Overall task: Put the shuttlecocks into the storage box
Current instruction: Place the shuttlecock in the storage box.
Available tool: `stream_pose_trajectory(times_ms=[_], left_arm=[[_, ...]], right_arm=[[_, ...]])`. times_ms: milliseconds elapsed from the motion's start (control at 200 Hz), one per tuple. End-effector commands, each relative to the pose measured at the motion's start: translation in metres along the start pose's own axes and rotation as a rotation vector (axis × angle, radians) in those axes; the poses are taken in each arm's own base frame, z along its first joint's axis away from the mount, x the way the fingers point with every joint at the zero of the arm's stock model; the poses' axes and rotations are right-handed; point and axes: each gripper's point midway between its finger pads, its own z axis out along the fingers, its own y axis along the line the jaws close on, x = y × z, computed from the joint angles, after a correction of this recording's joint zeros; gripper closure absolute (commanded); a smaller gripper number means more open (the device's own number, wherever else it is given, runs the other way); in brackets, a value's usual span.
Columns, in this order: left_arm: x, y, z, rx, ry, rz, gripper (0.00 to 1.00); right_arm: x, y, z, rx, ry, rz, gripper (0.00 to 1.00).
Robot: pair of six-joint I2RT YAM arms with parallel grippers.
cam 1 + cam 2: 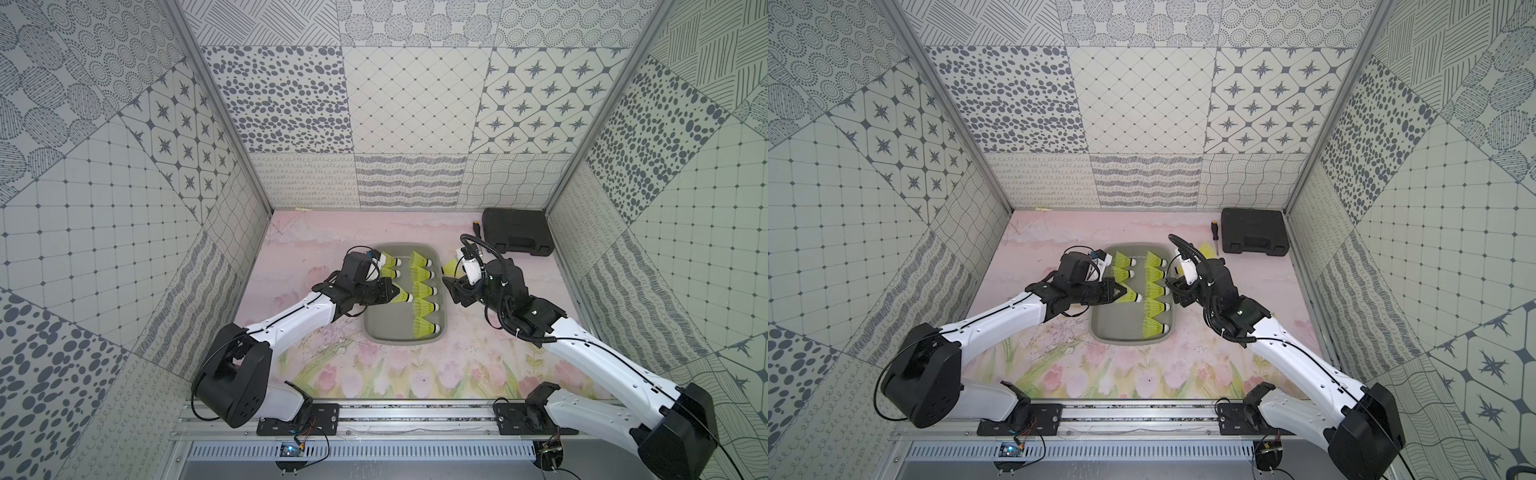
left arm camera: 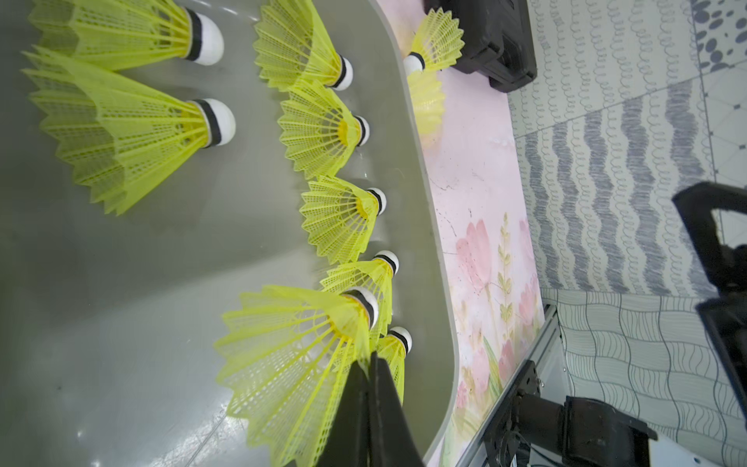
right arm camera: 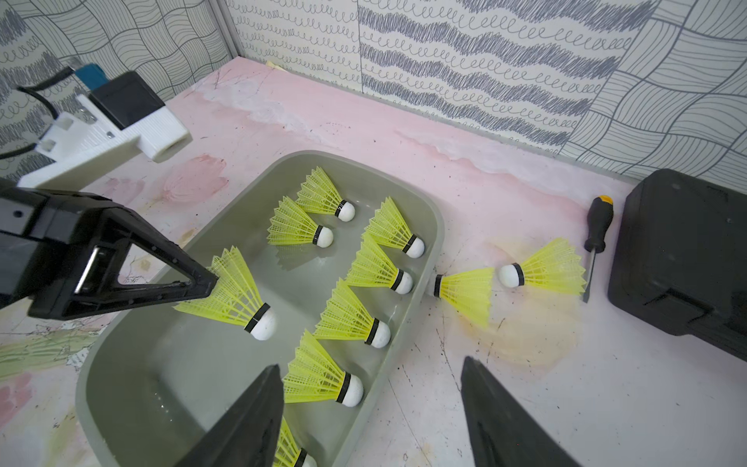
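Observation:
The grey storage box [image 1: 399, 337] [image 1: 1121, 332] [image 3: 161, 364] lies mid-table with several yellow-green shuttlecocks lying in it, most in a row along its right wall. My left gripper [image 1: 392, 293] [image 2: 370, 356] [image 3: 214, 283] is shut on the skirt edge of one shuttlecock [image 1: 402, 296] [image 1: 1130, 296] [image 2: 291, 343] [image 3: 238, 295], held over the box with its white tip pointing right. Two more shuttlecocks [image 3: 465, 291] [image 3: 545, 271] lie on the table just right of the box. My right gripper [image 1: 451, 286] [image 3: 371, 362] is open and empty above the box's right rim.
A black hard case [image 1: 517, 230] [image 1: 1254, 230] [image 3: 687, 258] sits in the back right corner. A screwdriver [image 1: 1215, 237] [image 3: 596, 238] lies between it and the loose shuttlecocks. Patterned walls enclose the table on three sides.

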Motion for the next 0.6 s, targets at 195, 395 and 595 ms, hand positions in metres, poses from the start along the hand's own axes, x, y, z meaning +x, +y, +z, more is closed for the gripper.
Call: stream_pose_trajectory(times_ms=[195, 395, 595], left_arm=[[-0.03, 0.026, 0.006, -0.077, -0.187, -0.138, 1.0], [-0.03, 0.035, 0.016, -0.052, -0.151, -0.174, 1.0], [-0.032, 0.044, 0.018, -0.061, -0.143, -0.193, 1.0]], right_arm=[[-0.007, -0.001, 0.001, 0.013, -0.04, 0.019, 0.27], [-0.005, -0.003, 0.002, 0.021, -0.031, 0.015, 0.27], [-0.001, -0.004, 0.004, 0.029, -0.02, 0.013, 0.27]])
